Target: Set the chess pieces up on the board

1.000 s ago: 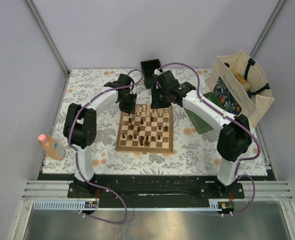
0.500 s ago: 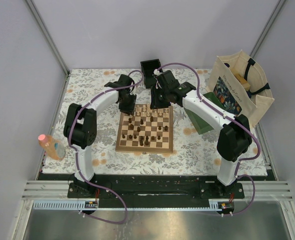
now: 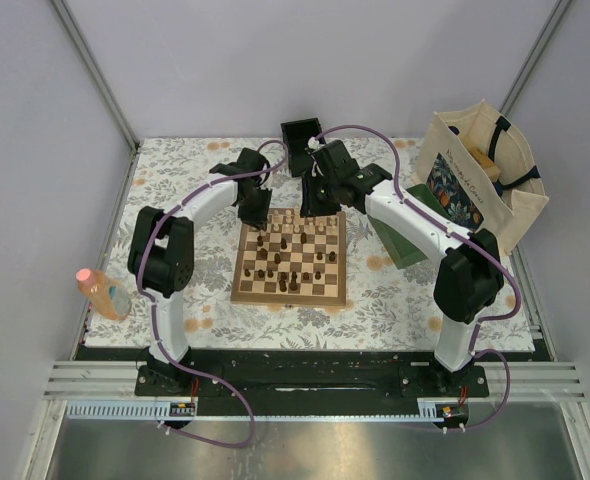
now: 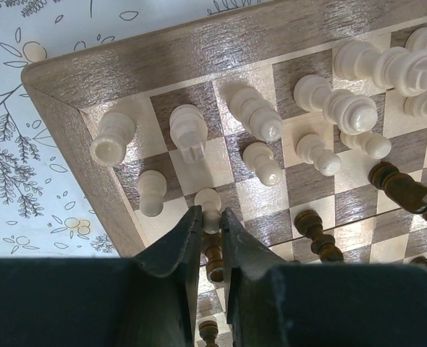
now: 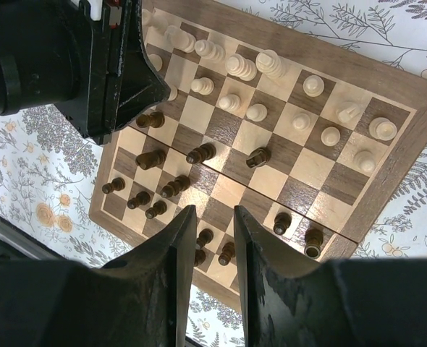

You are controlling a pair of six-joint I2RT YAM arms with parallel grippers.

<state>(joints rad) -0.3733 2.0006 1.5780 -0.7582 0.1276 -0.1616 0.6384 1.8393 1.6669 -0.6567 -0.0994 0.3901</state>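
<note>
The board (image 3: 237, 290) lies in the middle of the table with cream pieces (image 3: 300, 216) along its far rows and dark brown pieces (image 3: 280, 275) scattered over the middle and near rows. My left gripper (image 3: 255, 212) is at the board's far left corner. In the left wrist view the left gripper (image 4: 210, 215) is shut on a cream pawn (image 4: 210, 204) standing in the second row, on the board (image 4: 163, 54). My right gripper (image 3: 318, 205) hovers over the far edge; in the right wrist view the right gripper (image 5: 213, 213) is open and empty above the board (image 5: 393, 168).
A small black box (image 3: 301, 143) stands behind the board. A green tray (image 3: 405, 240) and a tote bag (image 3: 485, 180) are at the right. A pink bottle (image 3: 100, 290) lies at the left edge. My left arm (image 5: 69, 58) fills the right wrist view's upper left.
</note>
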